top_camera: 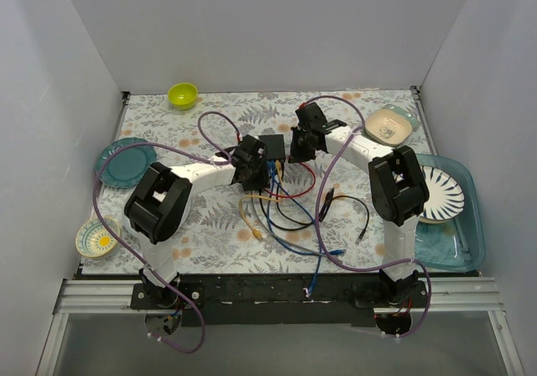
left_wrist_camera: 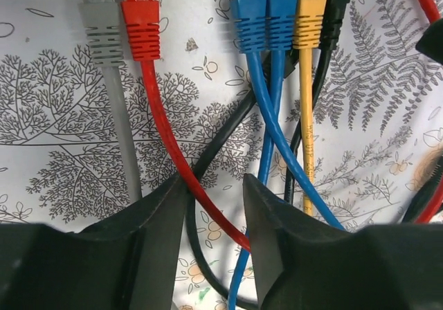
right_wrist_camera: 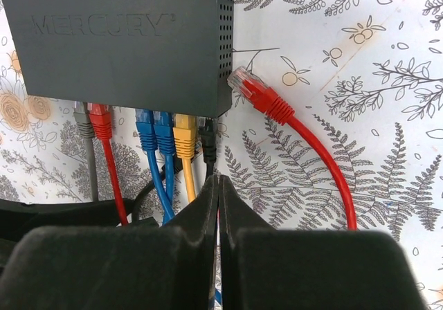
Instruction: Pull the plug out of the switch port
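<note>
The dark grey switch (right_wrist_camera: 124, 40) (top_camera: 273, 147) lies flat on the floral cloth with its ports facing me. Grey (right_wrist_camera: 83, 124), red (right_wrist_camera: 100, 121), two blue (right_wrist_camera: 155, 131), yellow (right_wrist_camera: 184, 135) and black (right_wrist_camera: 208, 142) plugs sit in its ports. A second red plug (right_wrist_camera: 257, 94) lies loose by the switch's right corner. My left gripper (left_wrist_camera: 214, 203) (top_camera: 248, 166) is open, below the plugs. The plugged red plug's (left_wrist_camera: 140, 21) cable runs between its fingers. My right gripper (right_wrist_camera: 219, 182) (top_camera: 299, 145) is shut, tips just below the black plug, whose cable passes behind them.
Loose cables in several colours spread over the cloth in front of the switch (top_camera: 289, 212). A green bowl (top_camera: 182, 96), a teal plate (top_camera: 126, 161), a small patterned bowl (top_camera: 97, 237), a beige dish (top_camera: 390, 125) and a blue tray holding a striped plate (top_camera: 457, 225) ring the table.
</note>
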Available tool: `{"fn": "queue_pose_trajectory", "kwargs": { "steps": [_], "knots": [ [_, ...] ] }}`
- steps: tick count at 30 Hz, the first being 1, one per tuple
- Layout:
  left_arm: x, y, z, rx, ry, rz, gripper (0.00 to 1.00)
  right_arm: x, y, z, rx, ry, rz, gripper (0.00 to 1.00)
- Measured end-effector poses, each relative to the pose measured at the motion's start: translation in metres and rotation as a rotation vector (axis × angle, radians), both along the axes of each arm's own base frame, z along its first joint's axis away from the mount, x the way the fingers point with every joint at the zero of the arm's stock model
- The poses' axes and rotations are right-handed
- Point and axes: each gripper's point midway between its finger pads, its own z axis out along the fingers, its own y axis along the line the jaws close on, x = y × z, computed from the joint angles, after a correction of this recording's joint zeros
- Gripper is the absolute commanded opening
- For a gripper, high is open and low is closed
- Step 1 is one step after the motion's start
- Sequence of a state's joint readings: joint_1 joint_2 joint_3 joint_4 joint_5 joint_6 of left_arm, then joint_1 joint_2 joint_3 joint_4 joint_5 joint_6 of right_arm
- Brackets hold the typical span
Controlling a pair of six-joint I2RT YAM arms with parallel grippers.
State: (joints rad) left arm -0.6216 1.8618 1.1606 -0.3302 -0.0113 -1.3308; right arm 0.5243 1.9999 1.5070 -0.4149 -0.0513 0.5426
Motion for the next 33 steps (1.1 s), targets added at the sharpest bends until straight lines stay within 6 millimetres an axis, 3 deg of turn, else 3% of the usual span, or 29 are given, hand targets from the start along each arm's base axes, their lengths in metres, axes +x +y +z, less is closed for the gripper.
{"fn": "queue_pose_trajectory", "kwargs": {
  "steps": [4,8,10,22,24,25,33],
  "knots": [
    [0.000,0.001,-0.002,0.042,-0.020,-0.014,0.26,0.001,0.000,0.000,0.004,0.000,0.000,0.01],
    [-0.001,0.004,-0.004,0.120,-0.055,-0.030,0.05,0.002,-0.002,0.001,0.005,-0.001,-0.005,0.01],
    [-0.001,0.006,-0.005,0.159,-0.071,-0.033,0.01,0.003,-0.004,0.001,0.005,-0.001,-0.009,0.01],
    [-0.011,0.010,-0.005,0.257,-0.143,-0.038,0.00,0.008,-0.010,0.000,-0.001,-0.007,-0.019,0.01],
    [-0.020,0.015,-0.004,0.256,-0.128,-0.044,0.00,0.009,-0.011,0.000,-0.003,-0.008,-0.022,0.01],
    [-0.038,0.021,-0.002,0.251,-0.085,-0.070,0.00,0.010,-0.013,0.000,-0.004,-0.009,-0.026,0.01],
    [-0.073,0.020,0.024,0.191,-0.016,-0.144,0.00,0.018,-0.007,0.013,0.032,-0.035,-0.023,0.01]
  ]
}}
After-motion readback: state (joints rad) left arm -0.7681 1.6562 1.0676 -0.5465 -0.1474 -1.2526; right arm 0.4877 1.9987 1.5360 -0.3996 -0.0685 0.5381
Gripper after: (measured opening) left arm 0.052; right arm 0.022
